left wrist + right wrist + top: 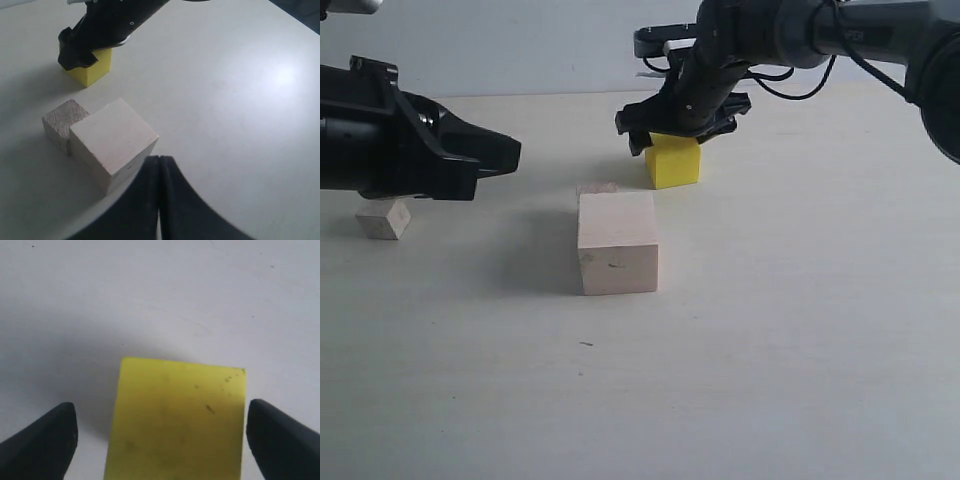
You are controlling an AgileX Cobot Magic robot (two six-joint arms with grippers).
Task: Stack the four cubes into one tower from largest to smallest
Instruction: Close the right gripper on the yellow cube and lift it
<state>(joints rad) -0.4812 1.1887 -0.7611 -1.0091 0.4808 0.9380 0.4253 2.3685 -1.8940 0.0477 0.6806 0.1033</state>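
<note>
The right hand [677, 132], spread, straddles the medium bright yellow cube [674, 163] near the tabletop's [800, 350] far edge. It should sink lower, centre its fingers on opposite faces, then close. The left hand [159, 172] is pressed together, empty.

You have four cubes, each resting directly on the table [800, 350]. The largest cube [617, 243] sits at frame centre, with the third-size cube [597, 188] close against its rear. The second-size cube [674, 162] lies behind, right of centre. The smallest cube [384, 218] is at far left, well apart.
</note>
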